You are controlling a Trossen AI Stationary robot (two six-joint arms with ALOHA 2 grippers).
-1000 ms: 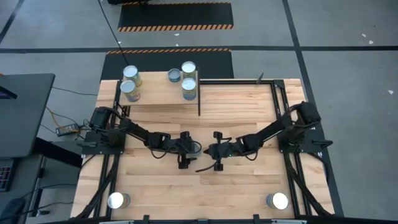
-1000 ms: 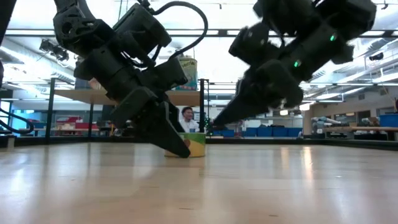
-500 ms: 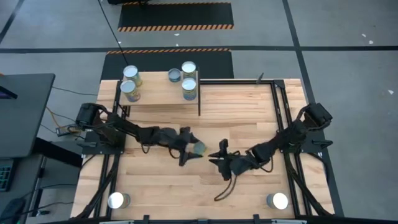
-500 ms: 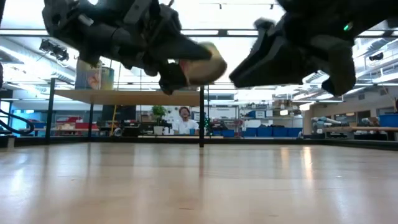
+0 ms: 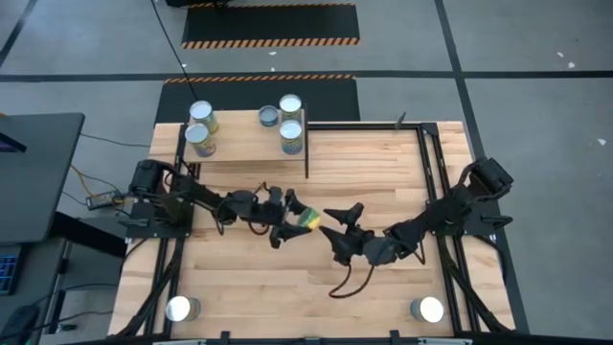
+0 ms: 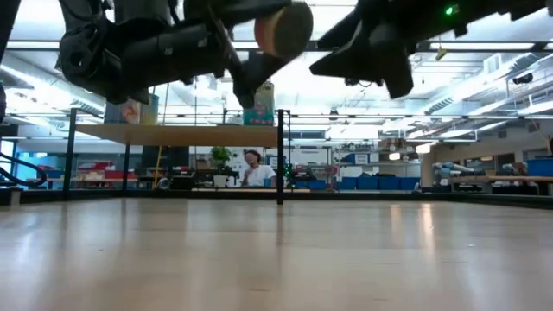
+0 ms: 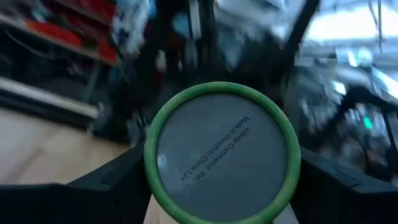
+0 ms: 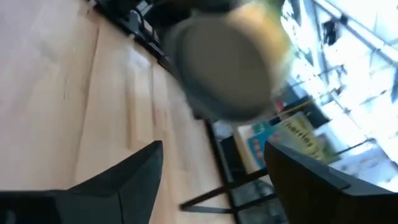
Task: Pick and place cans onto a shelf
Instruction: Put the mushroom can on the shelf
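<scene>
- Travelling now: 1 can (image 5: 307, 221) lifted clear of the tabletop (image 5: 383, 163), lying on its side between the fingers of the left gripper (image 5: 299, 217), near the table's middle and short of the shelf (image 5: 244, 146).
- Seen end-on in the left wrist view: round base ringed in green (image 7: 222, 152), a dark finger pressed to each flank, so clamped firmly on the tin.
- Parked already on the shelf: 4 cans, 2 at the left end (image 5: 201, 115) (image 5: 200, 140) and 2 toward the right end (image 5: 290, 105) (image 5: 292, 134), all upright with silver tops showing.
- Sitting beside the right pair: a smaller greyish round thing (image 5: 269, 117) (another can or not, cannot tell).
- Waiting still on the tabletop: 2 cans, 1 at the near left corner (image 5: 179, 309) and 1 at the near right corner (image 5: 430, 310).
- Judging progress: past halfway, with 4 placed, 1 in carry, 2 left to fetch.
- Hanging just beside the carried can: right gripper (image 5: 342, 223), fingers spread wide and holding nothing, the upper middle of its camera's view taken up by the blurred tin (image 8: 224, 68).
- Holding nothing else: shelf board bare across its middle (image 5: 244, 146), room there for the incoming can.
- Showing beyond the table in the low view: a person (image 6: 252, 168) far off in the room.
</scene>
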